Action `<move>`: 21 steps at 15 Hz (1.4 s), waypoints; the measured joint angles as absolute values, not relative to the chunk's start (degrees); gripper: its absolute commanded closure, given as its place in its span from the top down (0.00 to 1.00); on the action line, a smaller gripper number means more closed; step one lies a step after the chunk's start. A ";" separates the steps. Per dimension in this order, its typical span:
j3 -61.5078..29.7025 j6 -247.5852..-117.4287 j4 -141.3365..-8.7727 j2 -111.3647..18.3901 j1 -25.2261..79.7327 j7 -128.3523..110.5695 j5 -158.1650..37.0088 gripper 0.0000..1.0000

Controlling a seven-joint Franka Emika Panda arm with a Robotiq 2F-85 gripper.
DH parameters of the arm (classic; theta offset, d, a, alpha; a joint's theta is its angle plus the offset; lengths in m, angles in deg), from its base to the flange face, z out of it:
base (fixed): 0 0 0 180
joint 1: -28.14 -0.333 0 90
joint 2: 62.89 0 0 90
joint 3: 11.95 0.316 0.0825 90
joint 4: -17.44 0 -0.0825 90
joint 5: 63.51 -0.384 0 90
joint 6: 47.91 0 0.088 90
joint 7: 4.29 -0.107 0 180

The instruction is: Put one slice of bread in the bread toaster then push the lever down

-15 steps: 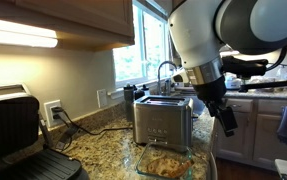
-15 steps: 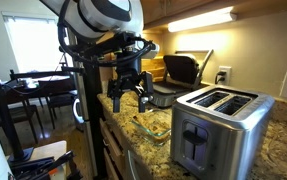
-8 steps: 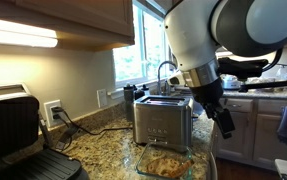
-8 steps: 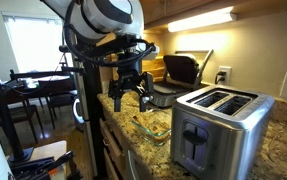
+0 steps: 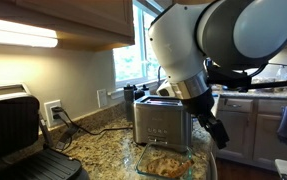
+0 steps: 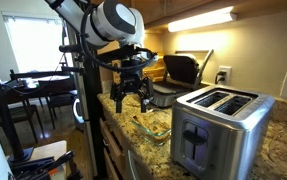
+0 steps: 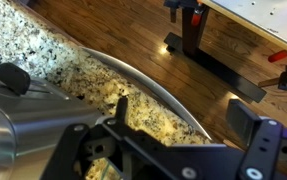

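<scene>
since a second ago the arm (image 5: 208, 45) has moved only a little, and its gripper (image 5: 215, 130) has stayed at about the same height. the granite counter (image 5: 98, 135) carries a black grill press (image 5: 13, 125) at one end and the bread toaster (image 5: 163, 122) near the middle, its slots (image 6: 221, 98) empty. just in front of the toaster sits a clear glass dish (image 5: 143, 165) of tan slices; the slice of bread (image 5: 163, 160) to be taken lies there, untouched. the gripper hangs above and beside the dish, its fingers (image 6: 114, 100) spread wide with nothing between them. in the wrist view a small black knob (image 7: 11, 77) on a steel body is probably the toaster's lever, though the angle is too tight to be sure. the step in hand looks like the reach for bread. it calls for centring over the dish, descending with the jaws wide, and pinching only the top slice by its edges, gently, so it neither crumbles nor drags its neighbours.
</scene>
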State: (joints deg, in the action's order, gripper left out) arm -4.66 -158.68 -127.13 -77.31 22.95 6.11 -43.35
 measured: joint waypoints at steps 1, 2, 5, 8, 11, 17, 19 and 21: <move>-4.59 -158.67 -126.79 -76.81 22.82 6.11 -43.35 1.00; -4.54 -158.65 -126.42 -76.40 22.80 6.11 -43.35 1.00; -4.55 -158.52 -125.53 -75.59 22.80 6.11 -43.35 1.00; -4.55 -158.37 -124.92 -75.19 22.80 6.11 -43.35 1.00; -4.55 -158.20 -124.46 -74.63 22.80 6.11 -43.35 1.00; -4.54 -157.98 -123.36 -72.80 22.80 6.11 -43.35 1.00; -4.54 -157.95 -122.84 -71.82 22.80 6.11 -43.35 1.00; -4.50 -157.86 -122.32 -70.84 22.80 6.11 -43.35 1.00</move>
State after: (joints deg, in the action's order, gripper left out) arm -4.50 -157.86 -122.32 -70.84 22.80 6.11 -43.35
